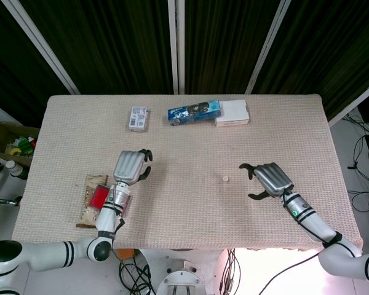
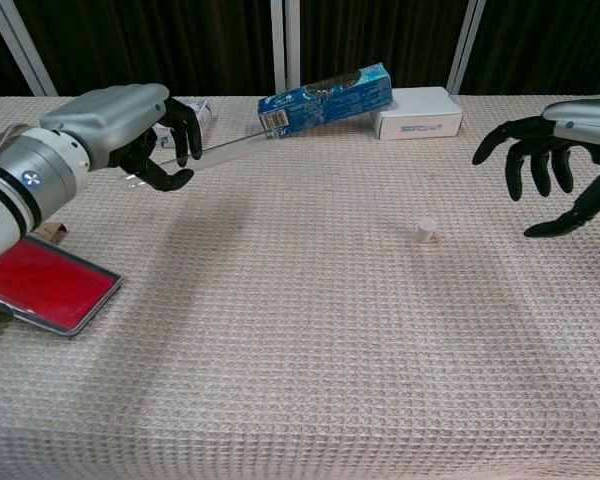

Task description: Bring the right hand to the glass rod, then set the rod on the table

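Observation:
My left hand (image 2: pixel 130 125) (image 1: pixel 130 167) holds the clear glass rod (image 2: pixel 230 152) above the table's left half; the rod sticks out to the right, tilted upward, its tip near the blue box. In the head view the rod is too faint to make out. My right hand (image 2: pixel 560 160) (image 1: pixel 267 179) hangs open above the table's right side, fingers spread and pointing down, well apart from the rod. A small white cap (image 2: pixel 427 231) (image 1: pixel 225 179) stands between the two hands.
A blue box (image 2: pixel 325 98) and a white box (image 2: pixel 417 112) lie at the far edge. A small printed pack (image 1: pixel 138 118) sits back left. A red card (image 2: pixel 42 285) rests on a snack bar (image 1: pixel 86 206) at the left front.

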`<state>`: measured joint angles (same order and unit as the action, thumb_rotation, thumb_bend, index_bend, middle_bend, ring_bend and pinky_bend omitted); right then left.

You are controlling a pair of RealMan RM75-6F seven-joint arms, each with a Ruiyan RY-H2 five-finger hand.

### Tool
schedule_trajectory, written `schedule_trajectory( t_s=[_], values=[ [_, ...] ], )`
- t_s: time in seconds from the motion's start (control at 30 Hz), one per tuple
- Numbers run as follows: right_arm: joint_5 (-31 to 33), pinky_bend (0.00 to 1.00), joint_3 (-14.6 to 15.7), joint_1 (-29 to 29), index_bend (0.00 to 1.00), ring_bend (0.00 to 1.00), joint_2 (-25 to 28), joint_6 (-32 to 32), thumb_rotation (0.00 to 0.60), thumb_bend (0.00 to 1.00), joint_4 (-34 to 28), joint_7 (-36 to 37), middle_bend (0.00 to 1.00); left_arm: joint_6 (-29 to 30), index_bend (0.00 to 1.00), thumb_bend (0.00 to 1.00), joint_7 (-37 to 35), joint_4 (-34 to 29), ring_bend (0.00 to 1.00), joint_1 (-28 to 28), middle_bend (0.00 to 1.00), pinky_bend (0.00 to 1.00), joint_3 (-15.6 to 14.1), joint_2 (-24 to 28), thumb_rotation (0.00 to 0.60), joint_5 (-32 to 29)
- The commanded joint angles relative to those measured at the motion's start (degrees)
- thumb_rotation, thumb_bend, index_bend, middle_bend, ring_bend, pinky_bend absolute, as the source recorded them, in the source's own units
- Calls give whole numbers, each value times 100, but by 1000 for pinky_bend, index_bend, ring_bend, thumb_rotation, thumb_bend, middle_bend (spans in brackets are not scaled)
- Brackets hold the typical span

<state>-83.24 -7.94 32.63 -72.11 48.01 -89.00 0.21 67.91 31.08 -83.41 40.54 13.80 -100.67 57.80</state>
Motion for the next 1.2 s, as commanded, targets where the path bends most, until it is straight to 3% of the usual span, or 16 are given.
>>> schedule_trajectory(
  t_s=[0.03,0.2,0.5,1.2],
  values=[
    [287,728,-138,325,283,631,-366,-325,600,141,338,-369,581,-12,680,550,9,-4,826,-6,617,1000,-1,6,600,-21],
    [288,879,-56,613,339,792,-731,-464,600,173,671,-795,703,-41,680,550,34,34,826,-12,616,1000,4,-10,600,-87],
    [3,988,81,821,379,901,-1215,-183,600,188,1266,-1048,807,-77,680,550,2,90,826,-35,614,1000,-3,-40,600,-139],
    [28,1000,302,999,494,947,-1588,-184,600,324,1797,-636,851,-127,680,550,-57,115,826,-75,610,1000,-9,-41,600,-183]
  ],
)
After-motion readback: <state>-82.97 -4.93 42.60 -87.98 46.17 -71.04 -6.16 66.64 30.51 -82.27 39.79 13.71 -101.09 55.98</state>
